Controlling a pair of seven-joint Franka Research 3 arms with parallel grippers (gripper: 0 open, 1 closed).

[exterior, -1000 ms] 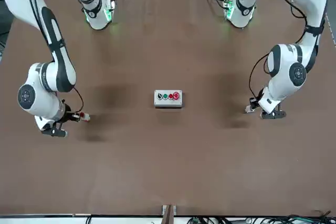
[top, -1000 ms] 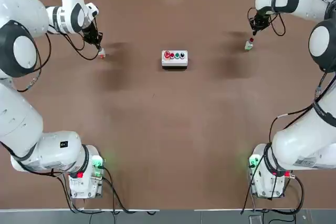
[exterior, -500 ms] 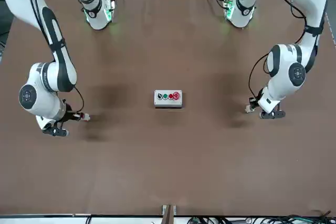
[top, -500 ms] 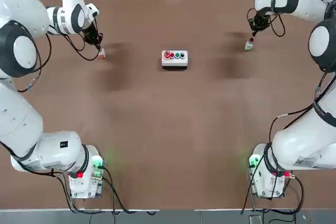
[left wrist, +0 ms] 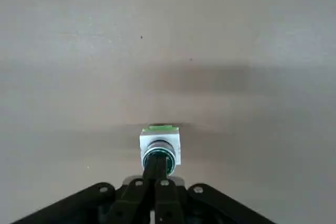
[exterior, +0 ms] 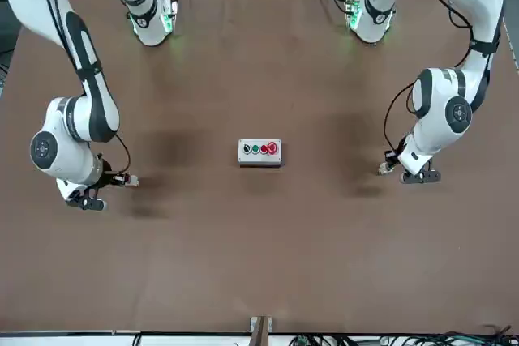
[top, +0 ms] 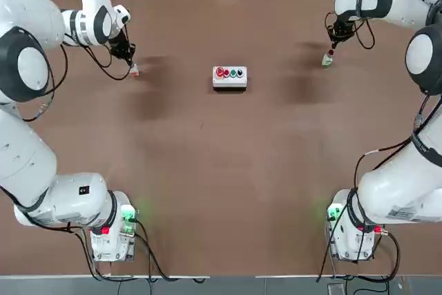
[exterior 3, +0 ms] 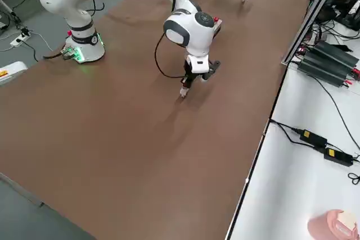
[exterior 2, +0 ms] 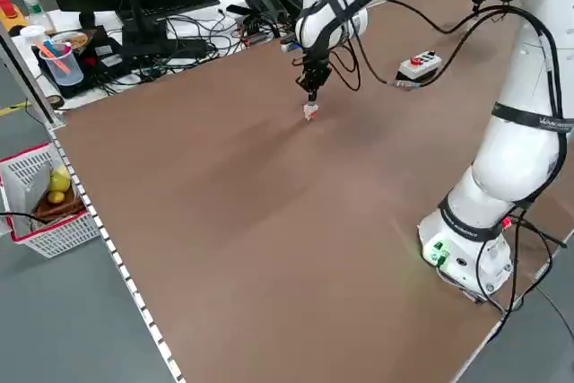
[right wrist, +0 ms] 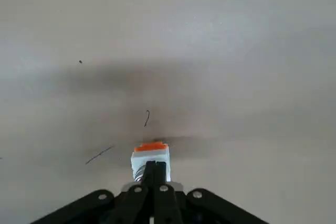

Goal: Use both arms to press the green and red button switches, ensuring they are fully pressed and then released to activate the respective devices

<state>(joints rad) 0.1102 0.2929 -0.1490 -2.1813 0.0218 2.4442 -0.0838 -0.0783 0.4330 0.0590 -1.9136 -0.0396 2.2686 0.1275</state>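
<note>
Standing near the counter's far left corner, the green button switch sits directly under the left gripper, whose jaws are clenched together with their tips touching its cap. Near the far right corner the red button switch lies likewise beneath the right gripper, jaws clenched, tips meeting its top. Both arms reach from bases at the near edge out to the far corners, wrists bent so the jaws point down at the counter. A white box with a row of buttons rests between the two switches, well apart from each, blocking neither.
</note>
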